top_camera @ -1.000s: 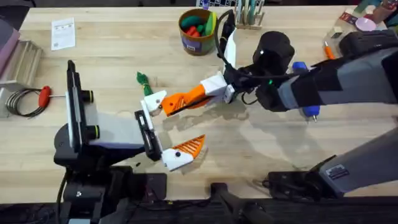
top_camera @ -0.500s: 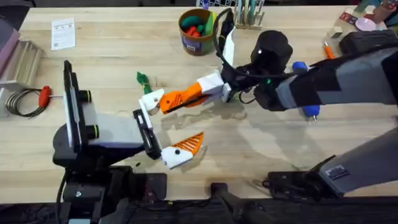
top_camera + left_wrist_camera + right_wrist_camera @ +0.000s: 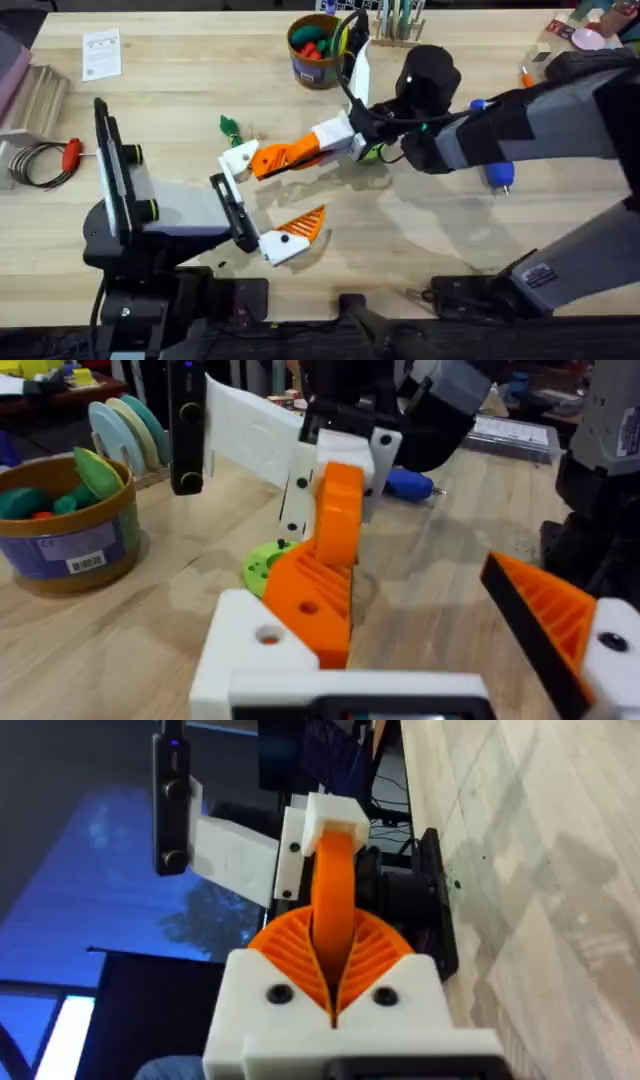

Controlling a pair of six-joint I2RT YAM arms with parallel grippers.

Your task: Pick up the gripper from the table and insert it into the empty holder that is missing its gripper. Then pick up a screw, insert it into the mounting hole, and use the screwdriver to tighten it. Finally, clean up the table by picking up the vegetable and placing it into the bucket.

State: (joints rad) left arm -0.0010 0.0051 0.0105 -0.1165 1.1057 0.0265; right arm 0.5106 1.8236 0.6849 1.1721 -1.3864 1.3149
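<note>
Orange gripper (image 3: pixel 283 155) clamped between right fingers (image 3: pixel 318 146), tip touching holder (image 3: pixel 238 160); left fingers (image 3: pixel 262 204) spread apart.

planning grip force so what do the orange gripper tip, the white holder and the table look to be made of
The gripper: looks like matte orange plastic, probably printed, going by its ribbed face. The holder: plain white hard plastic, blocky, with a screw hole. The table: light butcher-block wood, with visible strips and grain.

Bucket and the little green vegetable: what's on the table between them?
Nothing, just bare table. The overhead view shows plain wood all the way from the bucket to the vegetable.
</note>
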